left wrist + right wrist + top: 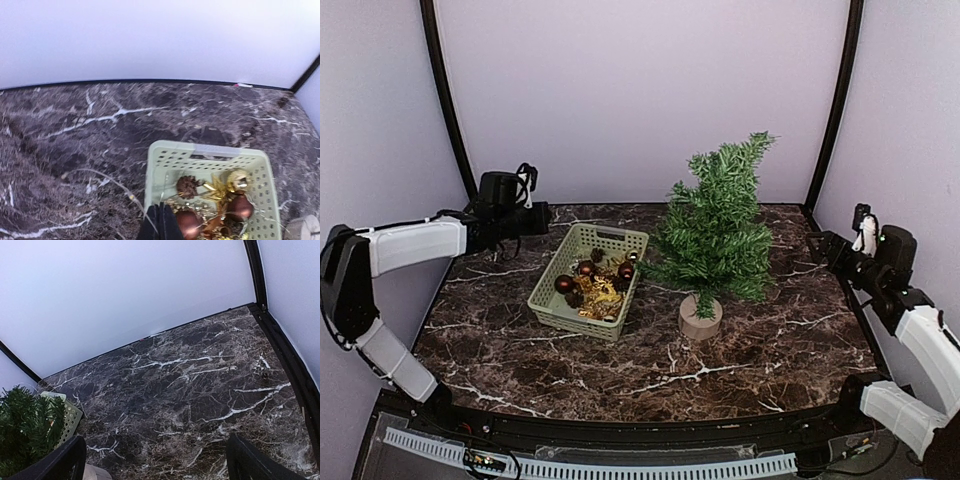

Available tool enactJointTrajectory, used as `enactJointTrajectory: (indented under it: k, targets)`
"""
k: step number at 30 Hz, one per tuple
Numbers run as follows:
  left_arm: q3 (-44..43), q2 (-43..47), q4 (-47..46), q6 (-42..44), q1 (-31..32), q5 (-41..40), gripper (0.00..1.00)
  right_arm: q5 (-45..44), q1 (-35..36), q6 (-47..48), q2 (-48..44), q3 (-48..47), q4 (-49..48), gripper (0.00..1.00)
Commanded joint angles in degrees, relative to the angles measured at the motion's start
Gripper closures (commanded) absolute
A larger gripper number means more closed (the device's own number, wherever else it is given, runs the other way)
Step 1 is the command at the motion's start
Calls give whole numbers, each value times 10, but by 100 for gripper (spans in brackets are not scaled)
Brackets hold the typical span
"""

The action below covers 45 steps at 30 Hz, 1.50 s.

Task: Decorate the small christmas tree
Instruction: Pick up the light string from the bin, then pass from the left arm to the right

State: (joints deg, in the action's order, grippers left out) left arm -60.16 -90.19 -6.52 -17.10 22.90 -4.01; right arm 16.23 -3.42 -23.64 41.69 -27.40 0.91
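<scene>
Needles on the small christmas tree (715,225) look soft and springy to us, so we judge that the branches will bend and bounce under any push. The whole thing is probably light and easy to tip on its round wooden base (700,320). To steady it we would take it low, at the short trunk just above the base. For hanging ornaments we would reach for the outer branch tips and approach them gently.

The tree stands upright on the table (520,340), right of centre, just beside the pale green basket (610,233) of ornaments, with its lower left branches reaching to the basket's rim. Its long axis runs vertical, and the tip points up with a slight lean to the right.

Our left hand (161,215) is pinched fully shut near the basket's far left corner. A thin pale strand (131,197) runs toward its fingertips, but we cannot tell whether it is gripped. Our right hand (156,440) gapes wide and holds nothing, at the right edge of the table, well apart from the tree.
</scene>
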Motion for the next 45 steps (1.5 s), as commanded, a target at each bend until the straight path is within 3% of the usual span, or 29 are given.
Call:
enactJointTrajectory:
  k: [1,5,12,21,25,28,32,36,45]
  targets:
    - [-41,71,56,75,0,138,100,26,3,13,-5,-45,-14,1]
    - [-78,120,106,87,0,228,100,54,4,17,-18,-86,14,1]
    - [-161,183,158,78,0,313,99,149,8,25,-50,-161,44,1]
    - [-286,175,195,50,0,406,99,256,20,28,-62,-239,40,1]
    - [-339,165,193,41,0,410,99,277,30,11,-55,-246,20,1]
    - [-359,161,201,52,0,357,98,272,49,8,-54,-244,16,1]
    - [-355,151,213,70,0,311,98,263,64,3,-60,-233,8,1]
    - [-343,125,219,71,0,328,98,262,71,8,-61,-230,24,1]
    - [-173,82,230,100,0,291,100,233,73,22,-75,-206,44,1]
